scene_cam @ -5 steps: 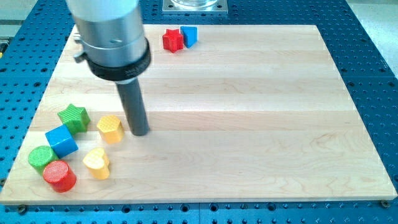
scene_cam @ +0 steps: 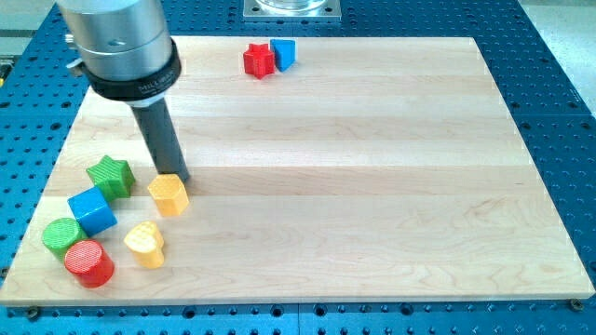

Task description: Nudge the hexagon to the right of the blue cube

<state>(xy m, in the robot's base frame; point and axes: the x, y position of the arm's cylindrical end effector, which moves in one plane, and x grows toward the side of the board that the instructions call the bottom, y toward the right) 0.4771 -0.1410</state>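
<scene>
Touching yellow hexagon's top edge, my tip faces bare board rightward.

A robotics lab bench: pale wooden board laid on a blue perforated mounting table, metal base plate at the view's top, small coloured test blocks scattered on the board beneath an industrial arm's grey housing.

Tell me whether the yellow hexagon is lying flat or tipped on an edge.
Flat. The yellow hexagon shows its whole ribbed top face and sits level on the wooden board; my tip is at its upper edge.
</scene>
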